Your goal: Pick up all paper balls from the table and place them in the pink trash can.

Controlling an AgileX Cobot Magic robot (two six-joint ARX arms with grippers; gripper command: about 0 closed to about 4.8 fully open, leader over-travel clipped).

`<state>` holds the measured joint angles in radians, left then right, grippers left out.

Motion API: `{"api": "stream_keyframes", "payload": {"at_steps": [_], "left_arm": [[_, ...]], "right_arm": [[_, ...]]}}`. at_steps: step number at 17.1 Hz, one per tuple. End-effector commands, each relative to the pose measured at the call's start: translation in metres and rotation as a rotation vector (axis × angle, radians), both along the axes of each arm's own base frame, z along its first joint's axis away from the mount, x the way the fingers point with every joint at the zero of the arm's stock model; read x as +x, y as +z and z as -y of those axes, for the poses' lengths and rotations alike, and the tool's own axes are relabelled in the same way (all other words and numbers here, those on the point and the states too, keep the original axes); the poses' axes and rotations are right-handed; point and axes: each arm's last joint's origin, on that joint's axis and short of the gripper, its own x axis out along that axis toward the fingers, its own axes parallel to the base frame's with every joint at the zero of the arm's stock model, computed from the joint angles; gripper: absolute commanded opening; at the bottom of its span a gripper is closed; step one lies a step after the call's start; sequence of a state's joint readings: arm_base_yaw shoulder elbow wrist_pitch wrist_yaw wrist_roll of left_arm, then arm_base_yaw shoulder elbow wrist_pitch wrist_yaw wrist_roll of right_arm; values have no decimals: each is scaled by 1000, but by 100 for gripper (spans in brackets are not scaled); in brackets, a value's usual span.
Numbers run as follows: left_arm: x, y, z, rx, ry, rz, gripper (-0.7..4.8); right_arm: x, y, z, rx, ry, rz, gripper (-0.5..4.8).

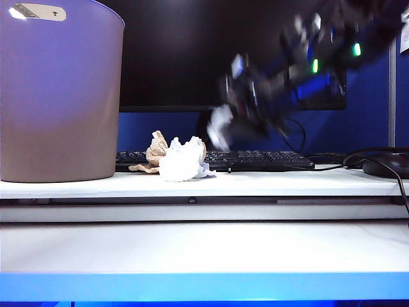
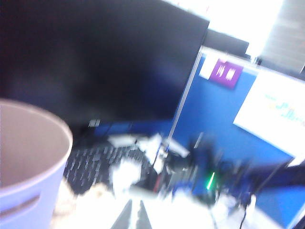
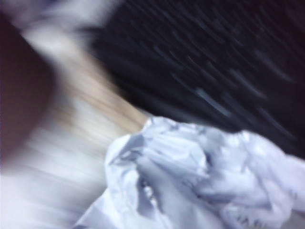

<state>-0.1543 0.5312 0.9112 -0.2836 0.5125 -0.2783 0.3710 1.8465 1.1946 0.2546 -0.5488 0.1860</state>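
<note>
The right gripper [image 1: 225, 131] is hanging above the keyboard [image 1: 255, 160], badly smeared in the exterior view, and its jaws are pinched together on a small bluish-white paper ball [image 1: 220, 132]. In the right wrist view that wad [image 3: 200, 181] is sitting right at the jaws, filling the space beyond them, a mass of soft creases. I am judging it as nearly weightless and springy: it is giving under the pinch rather than resisting, so a bite through the thick middle, across several folds, is what is keeping it from slipping out by a loose flap.

Below the jaws and off toward the bin, the larger white paper ball [image 1: 181, 160] and the tan paper ball [image 1: 155, 152] are lying on the table [image 1: 255, 182], touching each other, just in front of the keyboard. Both look equally light and crushable; each wants taking across its bulk, not by an edge.

The left gripper [image 2: 135, 215] is showing only its fingertips in its own wrist view, drawn together on nothing, with the pink trash can [image 2: 33, 162] standing open-mouthed close beside it. In the exterior view the bin [image 1: 57, 96] is standing well apart from the right gripper's jaws, beyond the two lying wads.
</note>
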Motion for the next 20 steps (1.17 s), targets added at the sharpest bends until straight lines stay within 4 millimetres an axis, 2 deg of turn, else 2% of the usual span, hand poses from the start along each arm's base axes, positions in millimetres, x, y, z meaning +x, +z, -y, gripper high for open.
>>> {"api": "stream_keyframes", "payload": {"at_steps": [1, 2, 3, 4, 5, 6, 7, 8, 9, 10, 12, 13, 15, 16, 17, 19, 20], "left_arm": [[0, -11, 0, 78, 7, -73, -5], [0, -13, 0, 92, 5, -88, -5], [0, -13, 0, 95, 5, -95, -5], [0, -13, 0, 98, 5, -88, -5], [0, -13, 0, 97, 5, -86, -5], [0, -13, 0, 98, 5, -87, -5], [0, -13, 0, 98, -4, -89, -5], [0, -15, 0, 100, -8, -105, -5], [0, -16, 0, 103, -9, -119, -4], [2, -17, 1, 112, -9, -126, -2], [13, -19, 3, 137, -40, -138, 8], [19, -20, 6, 137, -84, -149, 34], [35, -23, 13, 140, -140, -172, 35], [58, -28, 29, 160, -217, -172, 36], [73, -33, 46, 184, -276, -170, 51], [103, -52, 83, 245, -311, -173, 172], [116, -62, 101, 260, -313, -182, 211]], "right_arm": [[-10, 96, -43, 293, 341, 118, -2], [-17, 117, -63, 309, 401, 155, -2], [-29, 154, -96, 340, 448, 231, -2], [-32, 172, -117, 347, 444, 276, -2], [-29, 181, -141, 321, 431, 280, -1], [-24, 180, -154, 304, 417, 275, 7], [-18, 177, -167, 306, 418, 271, 127], [-13, 174, -173, 309, 424, 273, 440], [-13, 174, -174, 302, 419, 261, 479], [-13, 177, -169, 299, 421, 255, 479], [-15, 203, -140, 307, 444, 267, 479], [-18, 216, -126, 307, 438, 274, 479], [-32, 243, -101, 303, 419, 308, 479], [-49, 269, -74, 271, 396, 387, 479], [-57, 281, -55, 226, 341, 429, 479], [-75, 294, -19, 61, 140, 448, 479], [-82, 294, -3, -41, 39, 414, 479]]}}
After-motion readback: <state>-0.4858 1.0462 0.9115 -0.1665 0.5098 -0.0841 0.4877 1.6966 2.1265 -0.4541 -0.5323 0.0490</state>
